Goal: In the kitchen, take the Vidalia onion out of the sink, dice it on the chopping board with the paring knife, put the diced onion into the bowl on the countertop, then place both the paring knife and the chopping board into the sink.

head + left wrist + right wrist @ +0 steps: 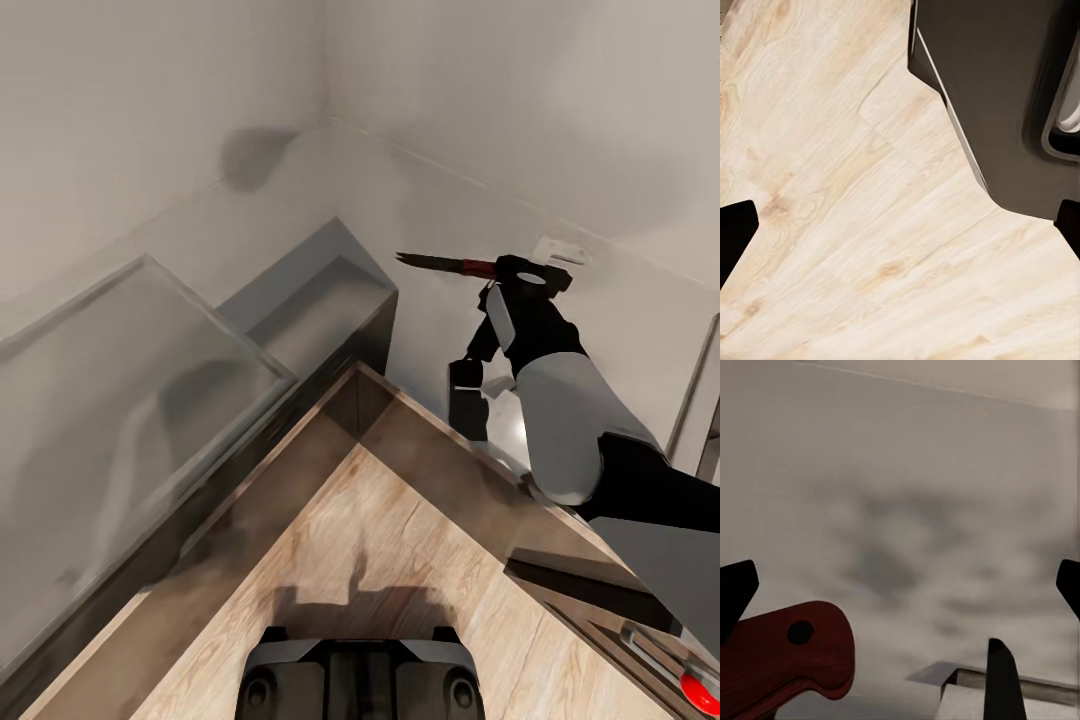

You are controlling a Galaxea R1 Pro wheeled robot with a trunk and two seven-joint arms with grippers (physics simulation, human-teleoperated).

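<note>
Walls (150,90), pale grey, meet in a corner toward 12 o'clock in the head view. Wood-grain floor (400,560) spreads from 6 o'clock. Grey glossy bench (110,390) with dark cabinets runs along 9 o'clock. Right arm (560,420) raised at 2 o'clock, its right gripper (520,272) closed around the red handle of the paring knife (440,263), dark blade pointing toward 9 o'clock, well above the floor. Left gripper (900,225): fingertips (735,225) spread wide, nothing between them, floor beneath.
</note>
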